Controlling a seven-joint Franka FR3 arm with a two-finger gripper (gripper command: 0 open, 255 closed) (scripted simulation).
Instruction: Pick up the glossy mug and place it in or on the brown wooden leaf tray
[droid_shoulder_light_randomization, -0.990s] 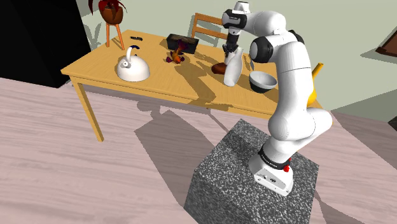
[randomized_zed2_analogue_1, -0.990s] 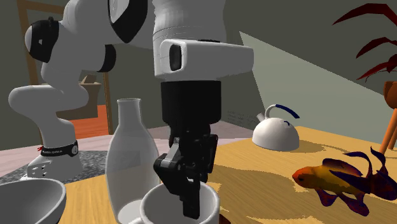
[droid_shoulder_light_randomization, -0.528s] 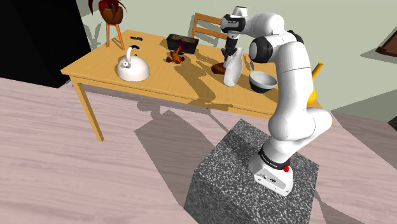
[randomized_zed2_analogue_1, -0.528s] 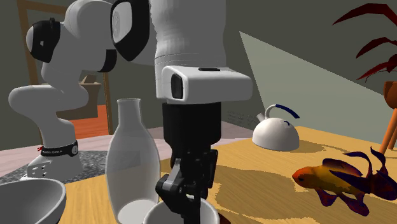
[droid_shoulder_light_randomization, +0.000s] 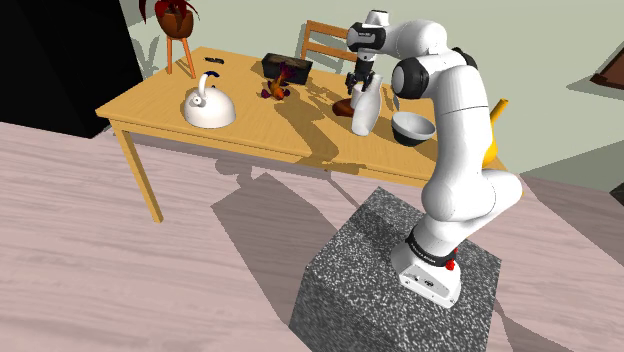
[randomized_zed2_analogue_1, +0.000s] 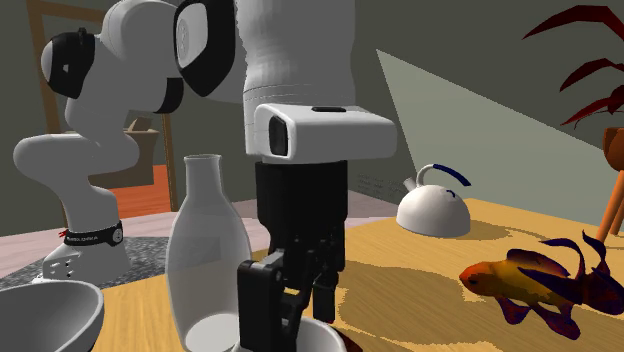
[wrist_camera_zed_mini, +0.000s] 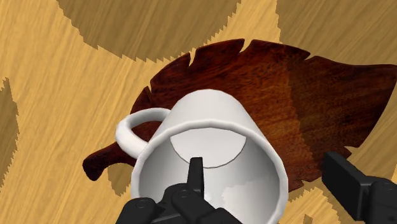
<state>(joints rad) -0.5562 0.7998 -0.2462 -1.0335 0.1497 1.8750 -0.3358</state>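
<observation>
A glossy white mug (wrist_camera_zed_mini: 210, 143) with a loop handle stands upright on the dark brown wooden leaf tray (wrist_camera_zed_mini: 318, 89), on the yellow wooden table. My black gripper (wrist_camera_zed_mini: 267, 167) hangs right over it, open. One finger reaches inside the cup; the other stands outside the wall with a gap. In the second exterior view the gripper (randomized_zed2_analogue_1: 292, 300) is spread above the mug's rim (randomized_zed2_analogue_1: 322, 336), beside a tall white bottle (randomized_zed2_analogue_1: 207, 255). The shoulder view has the gripper (droid_shoulder_light_randomization: 358, 88) low over the tray (droid_shoulder_light_randomization: 344, 106), behind the bottle (droid_shoulder_light_randomization: 364, 108).
A white bowl (droid_shoulder_light_randomization: 412, 126) sits near the bottle. A white kettle (droid_shoulder_light_randomization: 208, 106), an orange and purple fish figure (randomized_zed2_analogue_1: 530, 280), a black box (droid_shoulder_light_randomization: 287, 68) and a potted plant (droid_shoulder_light_randomization: 178, 20) stand further along the table. A chair (droid_shoulder_light_randomization: 325, 40) is behind.
The hand sank a little with the mug, then the fingers spread apart and let go of the mug's wall. The mug now rests on the tray.
</observation>
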